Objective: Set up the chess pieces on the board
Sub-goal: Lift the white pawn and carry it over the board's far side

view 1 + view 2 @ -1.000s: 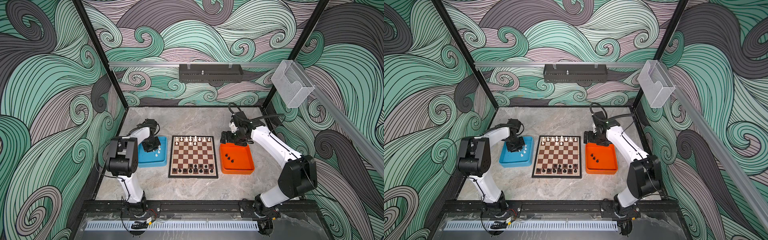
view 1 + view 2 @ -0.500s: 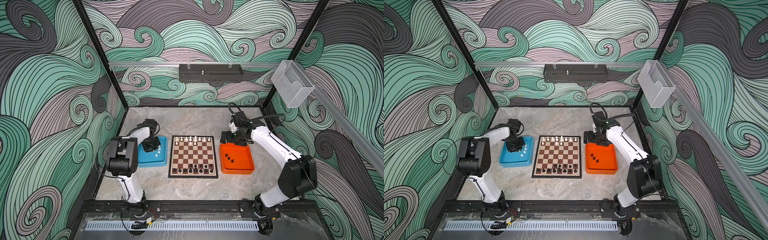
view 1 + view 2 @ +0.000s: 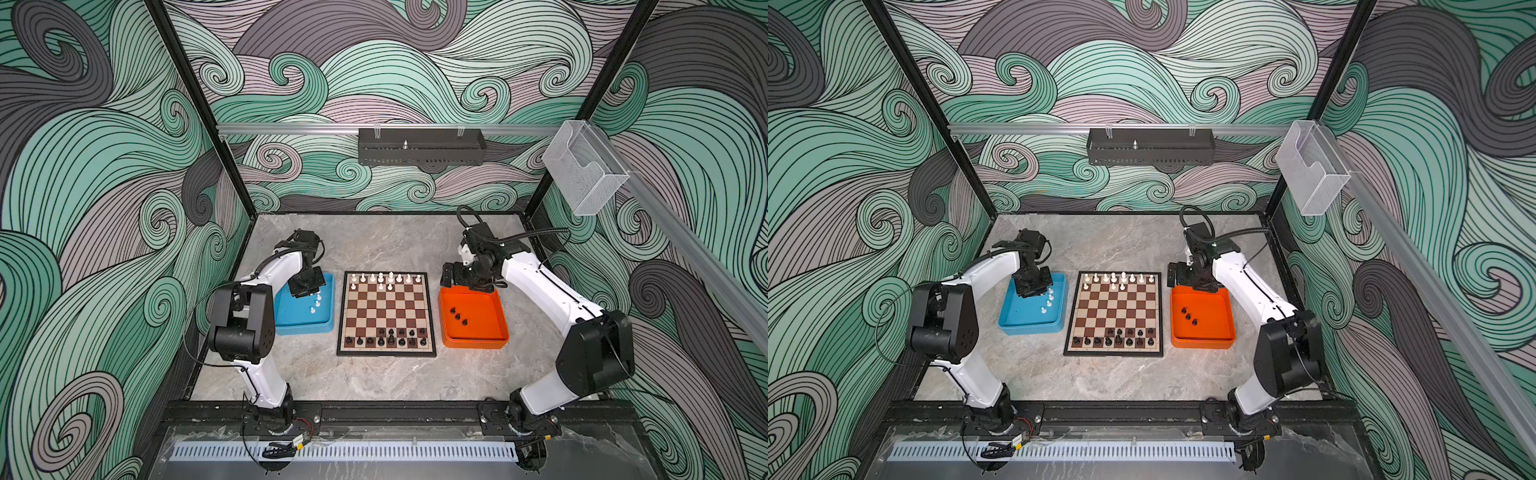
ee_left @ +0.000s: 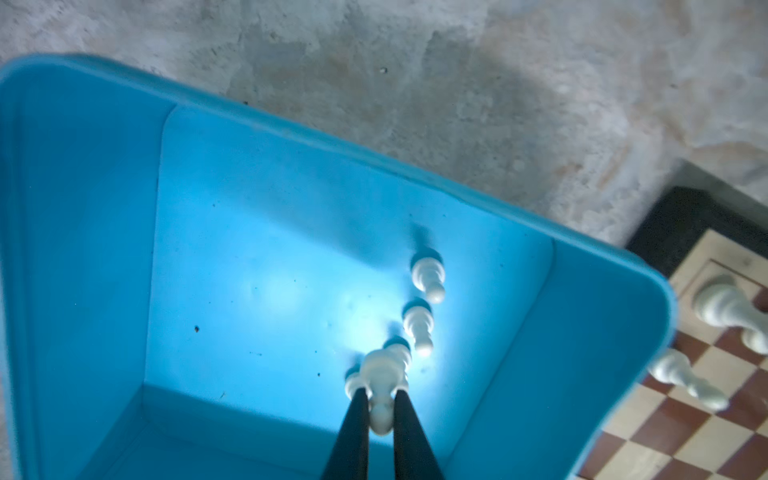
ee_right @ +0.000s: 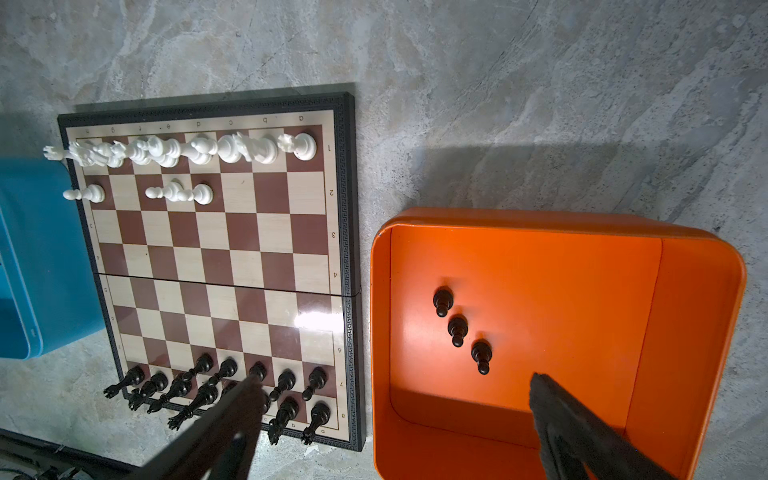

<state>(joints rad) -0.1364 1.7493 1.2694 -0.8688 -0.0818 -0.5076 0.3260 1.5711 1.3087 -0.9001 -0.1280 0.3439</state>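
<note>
The board (image 3: 386, 311) (image 3: 1115, 311) lies mid-table, with white chess pieces (image 3: 386, 277) along its far rows and black ones (image 3: 386, 338) along its near rows. My left gripper (image 4: 381, 399) (image 3: 307, 291) is down inside the blue tray (image 3: 305, 328), shut on a white pawn (image 4: 380, 374). Four more white pawns (image 4: 428, 274) (image 4: 419, 328) stand in the tray. My right gripper (image 5: 395, 381) (image 3: 453, 278) hangs open over the far edge of the orange tray (image 3: 473, 343), holding nothing. Three black pawns (image 5: 457, 328) (image 3: 458, 316) stand in that tray.
The blue tray (image 3: 1030, 330) sits left of the board and the orange tray (image 3: 1202, 343) right of it, both close to its frame. A black rack (image 3: 422, 146) hangs on the back wall. A white wire-mesh holder (image 3: 584, 166) is fixed to the right rail.
</note>
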